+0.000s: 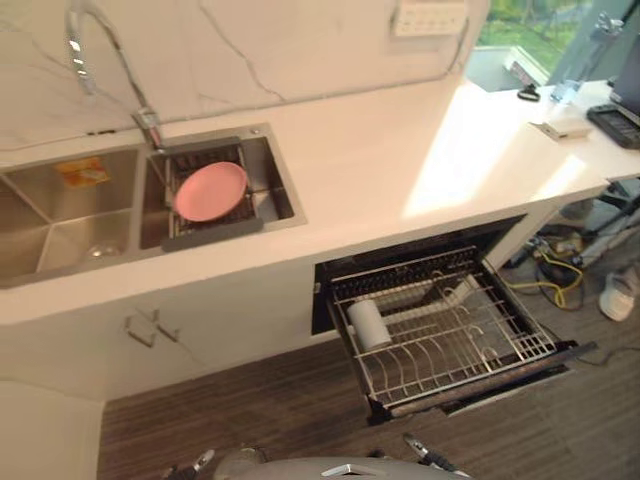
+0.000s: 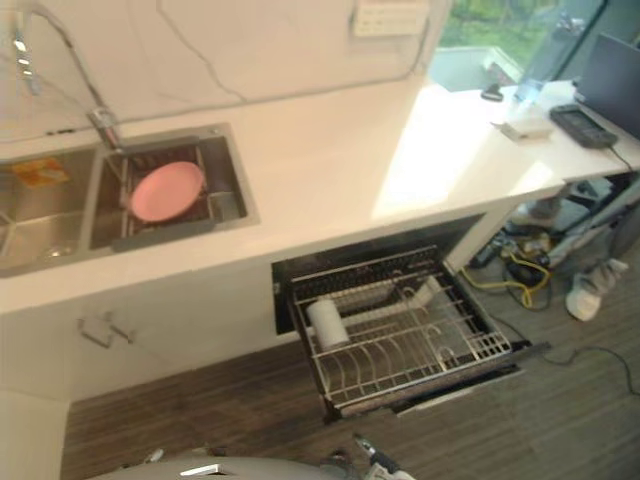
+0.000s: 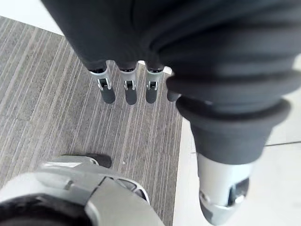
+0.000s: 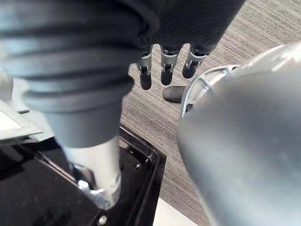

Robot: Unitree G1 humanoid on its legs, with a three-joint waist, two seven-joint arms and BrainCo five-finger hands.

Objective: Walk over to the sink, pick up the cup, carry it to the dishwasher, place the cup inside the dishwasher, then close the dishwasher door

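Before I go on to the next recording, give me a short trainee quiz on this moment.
1. True or false: the white cup is already in the pulled-out dishwasher rack.
2. Multiple choice: what rests in the sink? A) a pink plate B) a frying pan C) a glass bottle
3. Fill in: the left hand and the right hand hang with straight fingers, holding ____.

Key: 1 true; 2 A; 3 nothing.
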